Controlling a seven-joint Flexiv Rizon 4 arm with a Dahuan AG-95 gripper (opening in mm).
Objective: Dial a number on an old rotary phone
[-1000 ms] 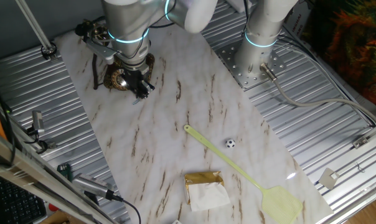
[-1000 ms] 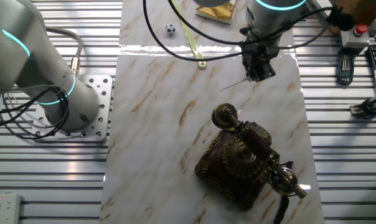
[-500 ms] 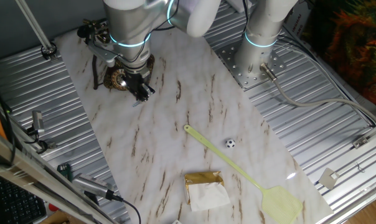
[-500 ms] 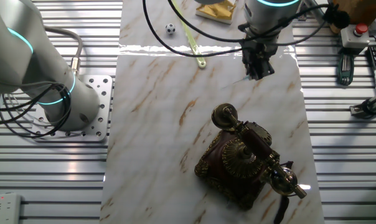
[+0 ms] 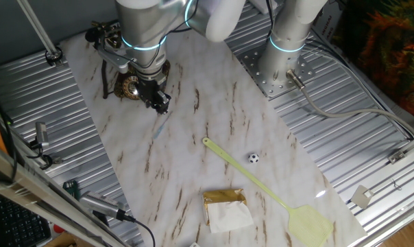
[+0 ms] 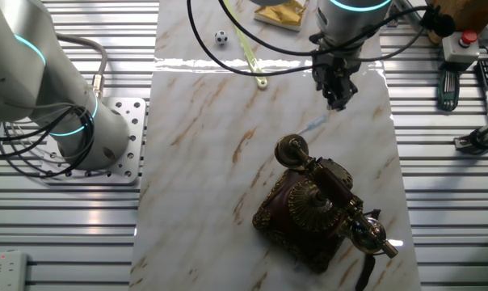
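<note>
- Right, here I am at the release step: my gripper (image 6: 336, 99) hangs above the marble tabletop (image 6: 204, 153), near the old rotary phone (image 6: 318, 212) but clear of it, on the side of the handset's (image 6: 329, 194) far earpiece.
- A thin pale stick (image 6: 313, 124) slants below my fingertips toward the phone; it looks free of the fingers, so I'd call them parted and no longer holding it, though it is blurred.
- The phone stands on the marble with its handset on the cradle and its round brass dial (image 5: 129, 86) facing up and outward, nothing touching it.
- From the one fixed view my wrist covers most of the phone, and only part of the dial shows beside my gripper (image 5: 159, 103).
- Well apart from the phone lie a yellow fly swatter (image 5: 269, 193), a tiny soccer ball (image 5: 253, 158) and a gold-wrapped packet (image 5: 225, 207) — none of my business.
- Next, as I judge it: pick the stick up again, bring its tip over the dial, drop it into one finger hole, then sweep round the dial's arc.
- The tricky bit is the aim; the holes are small and the stick is slender enough to skid off the brass.
</note>
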